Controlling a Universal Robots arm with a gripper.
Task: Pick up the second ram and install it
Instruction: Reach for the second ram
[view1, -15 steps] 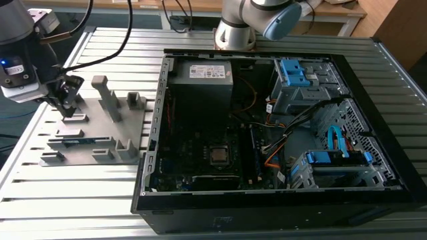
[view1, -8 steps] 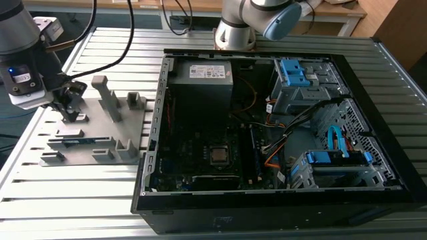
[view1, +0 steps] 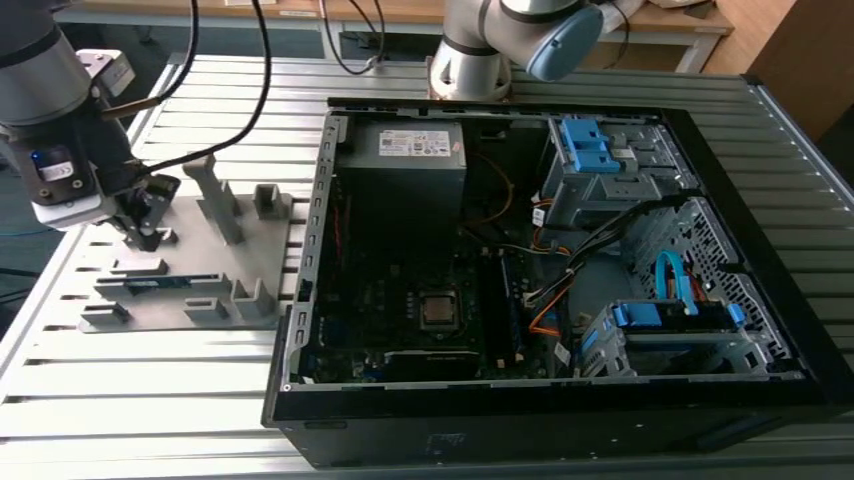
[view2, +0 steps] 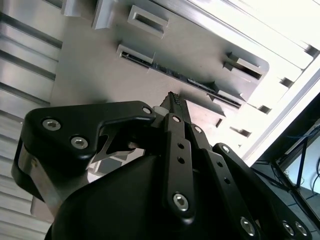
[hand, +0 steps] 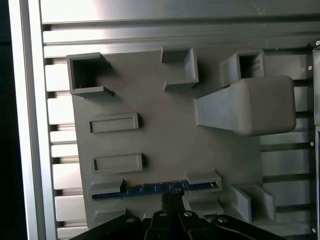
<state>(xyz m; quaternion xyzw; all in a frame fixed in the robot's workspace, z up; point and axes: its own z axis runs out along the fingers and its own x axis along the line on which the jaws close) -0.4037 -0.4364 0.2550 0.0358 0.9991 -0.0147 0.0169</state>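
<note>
Ribbed aluminium table bears an open black sheet-metal computer case at the exterior view's right. At that view's left lies a matte grey plastic tray of blocky sockets. Over it hangs the black gripper, fingers together, holding nothing. The second ram — a thin blue-green strip — stands on edge in the tray's lower slot, long axis left–right across the frame.
</note>
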